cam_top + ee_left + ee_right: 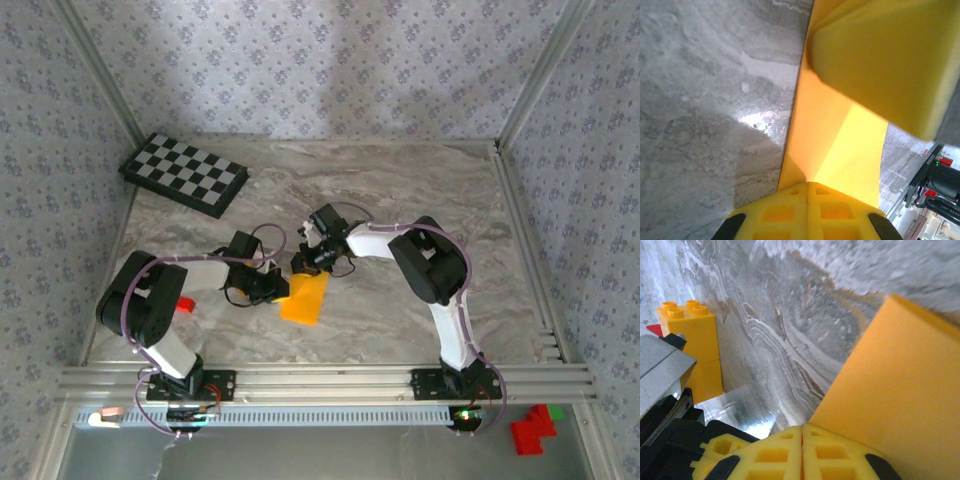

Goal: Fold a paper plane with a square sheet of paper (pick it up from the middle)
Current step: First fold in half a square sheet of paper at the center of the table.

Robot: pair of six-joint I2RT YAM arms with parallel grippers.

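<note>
The square sheet of paper is orange-yellow, creased narrower, and slopes over the marble table between the two arms. My left gripper is shut on its left edge. In the left wrist view the paper rises straight out of the closed yellow fingertips. My right gripper is shut on the sheet's far end. In the right wrist view its fingertips are pressed together with the paper spreading to the right. The right gripper's yellow finger looms over the paper in the left wrist view.
A small thick orange block stands on the table left of the right gripper. A red block lies by the left arm. The black-and-white checkered board sits at the back left. Red and green blocks lie beyond the front rail.
</note>
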